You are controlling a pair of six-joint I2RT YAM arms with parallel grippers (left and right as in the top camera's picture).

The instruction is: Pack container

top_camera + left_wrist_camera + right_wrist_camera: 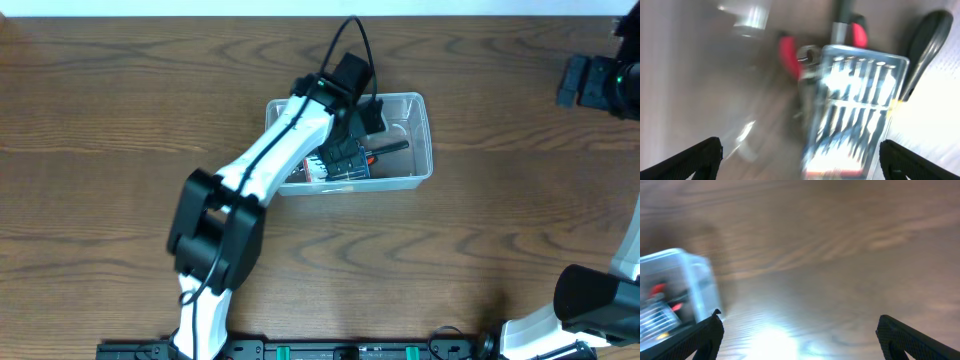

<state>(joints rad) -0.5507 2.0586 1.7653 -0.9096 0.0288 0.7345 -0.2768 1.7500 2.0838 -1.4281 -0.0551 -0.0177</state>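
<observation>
Black fingertips [695, 161] of the left gripper [800, 162] sit at the two bottom corners of the left wrist view, spread wide apart and holding nothing. Below them, blurred, lies a clear flat pack of small tools [855, 110], with a red-handled tool [788, 54] just behind it and a dark tool handle [929, 40] to its right. From overhead, the white left arm [262, 160] reaches diagonally across the brown wooden table [120, 120] and down into the container [424, 150], a clear rectangular tub just above the table's middle, with the tools inside it. The right gripper [802, 340] is also wide open and empty, hanging over bare wood; the container shows at the left edge of its view. The right arm [590, 305] is along the table's right edge, well apart from the tub
</observation>
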